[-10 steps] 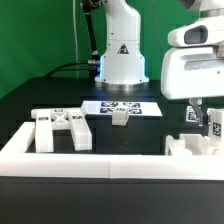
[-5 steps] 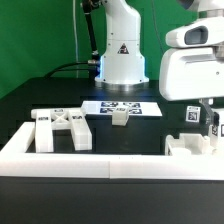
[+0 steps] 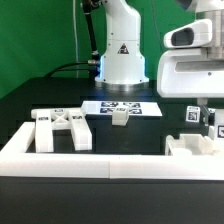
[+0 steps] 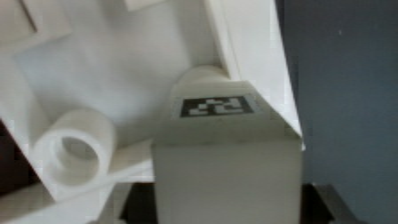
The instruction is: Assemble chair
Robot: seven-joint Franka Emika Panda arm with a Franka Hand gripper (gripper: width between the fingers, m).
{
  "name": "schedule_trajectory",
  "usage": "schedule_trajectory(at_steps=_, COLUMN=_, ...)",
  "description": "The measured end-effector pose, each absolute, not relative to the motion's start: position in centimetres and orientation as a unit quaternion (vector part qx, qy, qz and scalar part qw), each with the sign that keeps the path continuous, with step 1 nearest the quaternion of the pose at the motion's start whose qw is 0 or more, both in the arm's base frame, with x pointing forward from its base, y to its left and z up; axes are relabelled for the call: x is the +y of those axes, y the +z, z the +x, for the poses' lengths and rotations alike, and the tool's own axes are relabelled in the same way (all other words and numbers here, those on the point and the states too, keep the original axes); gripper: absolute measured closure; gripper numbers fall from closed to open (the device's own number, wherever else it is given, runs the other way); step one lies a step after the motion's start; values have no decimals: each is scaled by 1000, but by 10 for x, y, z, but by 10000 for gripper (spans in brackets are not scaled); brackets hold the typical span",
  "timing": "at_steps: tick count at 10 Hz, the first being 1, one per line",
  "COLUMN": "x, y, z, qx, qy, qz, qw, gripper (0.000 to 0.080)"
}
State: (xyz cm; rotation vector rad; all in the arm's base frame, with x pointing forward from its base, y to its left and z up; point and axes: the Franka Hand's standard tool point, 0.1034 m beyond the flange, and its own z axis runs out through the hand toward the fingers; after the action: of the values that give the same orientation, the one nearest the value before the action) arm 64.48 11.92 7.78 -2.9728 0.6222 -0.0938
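My gripper (image 3: 203, 112) hangs at the exterior view's right, over a notched white chair block (image 3: 190, 146) behind the border wall. In the wrist view my gripper (image 4: 222, 205) is shut on a tall white chair piece (image 4: 217, 150) with a square tag (image 4: 217, 105). Its dark fingers (image 4: 143, 205) press on both sides of the piece. A round white socket (image 4: 71, 150) lies beside it. The X-braced chair panel (image 3: 62, 128) lies flat at the exterior view's left. A small white block (image 3: 120, 117) stands in the middle. Tagged piece faces (image 3: 190, 115) show beneath the hand.
The marker board (image 3: 122, 106) lies behind the small block. The long low white border wall (image 3: 90, 160) runs along the front. The large white robot base (image 3: 122, 50) stands at the back, with a green backdrop behind it.
The hand has barely shifted, and the tagged faces beneath it were already in view. The panel and small block have not moved.
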Motion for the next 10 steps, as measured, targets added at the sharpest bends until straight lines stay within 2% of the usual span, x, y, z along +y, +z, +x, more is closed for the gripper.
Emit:
schedule_trajectory(at_steps=5, x=111, y=76, z=646, qx=438, qy=-11, qz=-897, qw=55, gripper=509)
schedule_trajectory(at_steps=10, x=114, y=75, z=642, qx=597, qy=9, qz=-801, qw=48, gripper=509)
